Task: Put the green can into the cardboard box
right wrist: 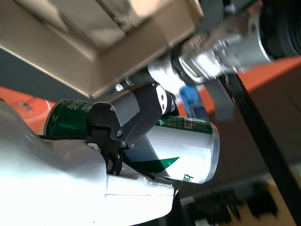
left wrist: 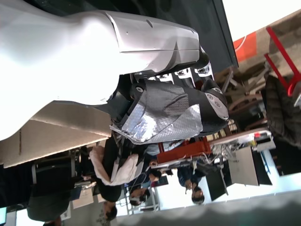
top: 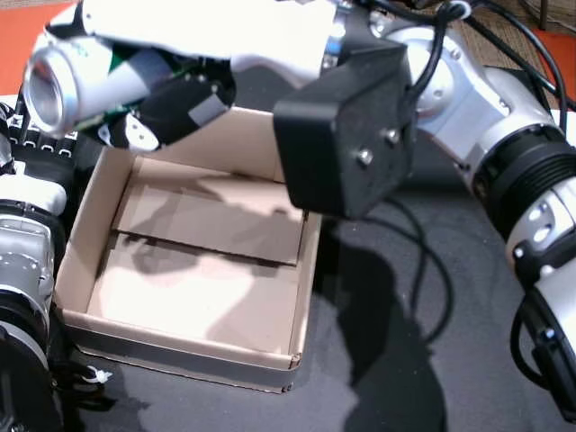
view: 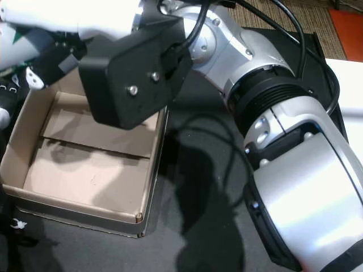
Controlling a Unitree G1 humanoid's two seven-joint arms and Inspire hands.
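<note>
Above cardboard box [top: 189,297], fingers [right wrist: 131,117] clasp green can [right wrist: 188,146].

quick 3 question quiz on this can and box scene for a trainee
1. True or false: the green can already lies on the floor of the cardboard box.
2. Which hand grips the can? A left hand B right hand
3. Fill in: in both head views the box holds ____ items.

Key: 1 false, the can is held in the air by the box's far left corner. 2 B. 3 no; only its bare flaps show.
</note>
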